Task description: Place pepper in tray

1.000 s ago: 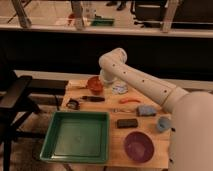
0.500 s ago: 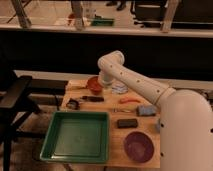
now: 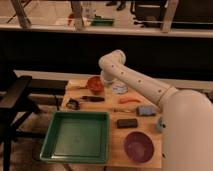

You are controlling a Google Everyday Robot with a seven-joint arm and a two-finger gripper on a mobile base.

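Observation:
The pepper (image 3: pixel 130 100), a slim orange-red piece, lies on the wooden table (image 3: pixel 114 152) right of centre, under my forearm. The green tray (image 3: pixel 77 136) sits at the table's front left with nothing in it. My white arm comes in from the lower right, bends at an elbow above the table's back edge and points down. The gripper (image 3: pixel 105 82) hangs at the back of the table, next to a round orange item (image 3: pixel 94 84), left of and behind the pepper. Its end is mostly hidden by the wrist.
A purple bowl (image 3: pixel 139 146) stands front right. A black block (image 3: pixel 127 123), a blue item (image 3: pixel 146 110), a dark-handled tool (image 3: pixel 93 98), a small black object (image 3: pixel 73 104) and a white disc (image 3: pixel 120 89) lie on the table. A dark chair (image 3: pixel 15 100) stands left.
The upper arm has shifted slightly at the right of the view. The elbow and gripper stay over the table's back. No object has moved.

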